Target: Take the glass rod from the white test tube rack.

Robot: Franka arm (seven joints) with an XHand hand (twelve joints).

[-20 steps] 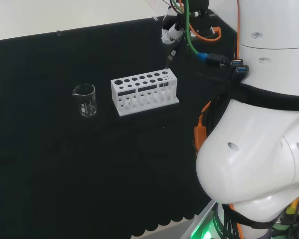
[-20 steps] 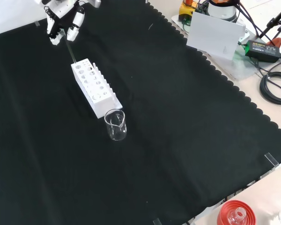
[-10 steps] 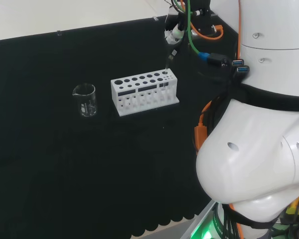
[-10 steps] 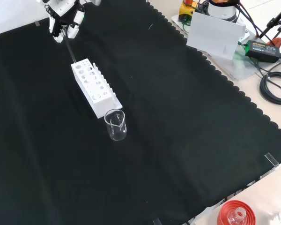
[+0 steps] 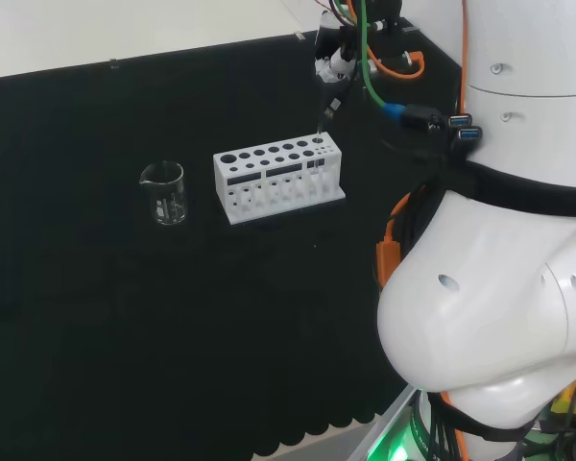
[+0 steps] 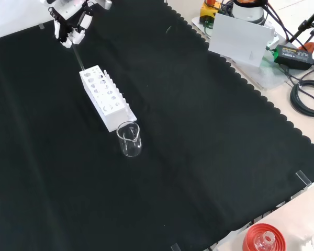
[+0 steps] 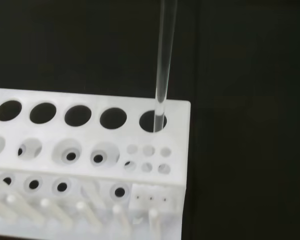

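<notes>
My hand (image 6: 70, 23) hangs above the far end of the white rack (image 6: 105, 97), at about eleven o'clock from it in the front view, with my fingers curled in on the top of the glass rod (image 6: 78, 55). In the head view my hand (image 5: 332, 65) sits at roughly one o'clock from the rack (image 5: 277, 178), behind and beside the tangle of green and orange cables.

The rod (image 7: 164, 65) runs down from my fingers, nearly upright, with its lower part still down inside the big corner hole at the end of the rack (image 7: 90, 165). In the wrist view the rod goes into the dark of that hole, its tip hidden below the near rim; I cannot tell whether it touches the edge. The other big holes in that row are open and dark.

The rack stands flat on the black cloth (image 6: 199, 136). A small clear beaker (image 6: 129, 139) stands just beside the rack's other end, at five o'clock from it in the front view and at nine o'clock in the head view, where the beaker (image 5: 163, 193) is a little apart from the rack.
</notes>
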